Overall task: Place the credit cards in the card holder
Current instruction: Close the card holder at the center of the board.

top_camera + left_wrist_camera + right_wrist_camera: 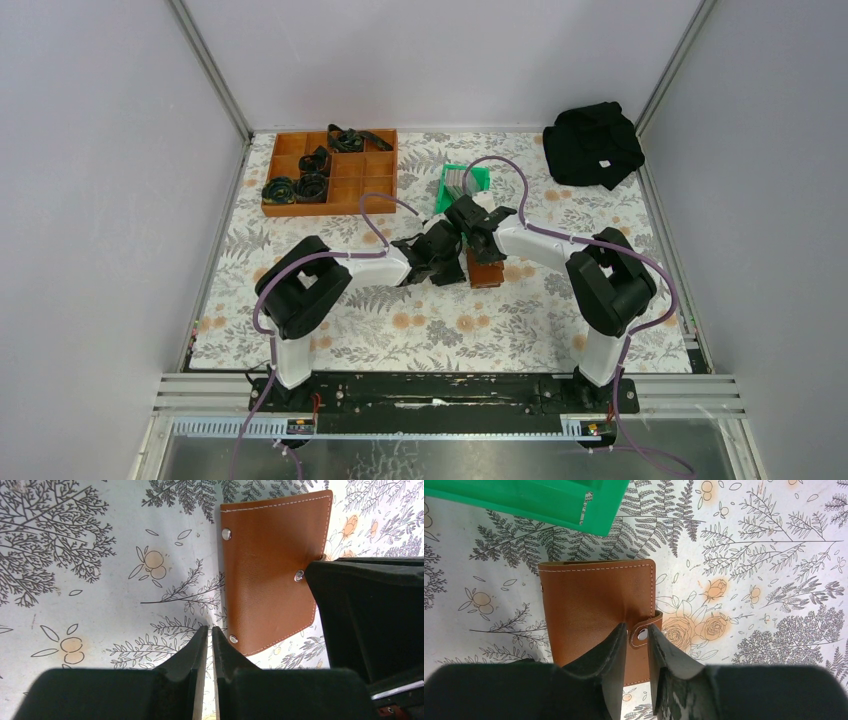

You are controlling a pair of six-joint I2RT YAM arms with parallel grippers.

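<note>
From above, the cards (455,183) are lying in the green bin (480,176) behind the holder (487,272) on the worktop (450,330), with nothing stowed yet. By the left wrist, the left gripper (210,642) is sitting pressed together, empty, beside the shut holder. By the right wrist, the right gripper (638,640) is hovering slightly spread over the fastened snap (642,635) that is keeping the holder closed.

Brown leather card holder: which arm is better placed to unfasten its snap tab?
Right. The right gripper straddles the snap tab of the brown leather card holder; the left gripper sits shut beside the holder's edge, away from the tab.
</note>
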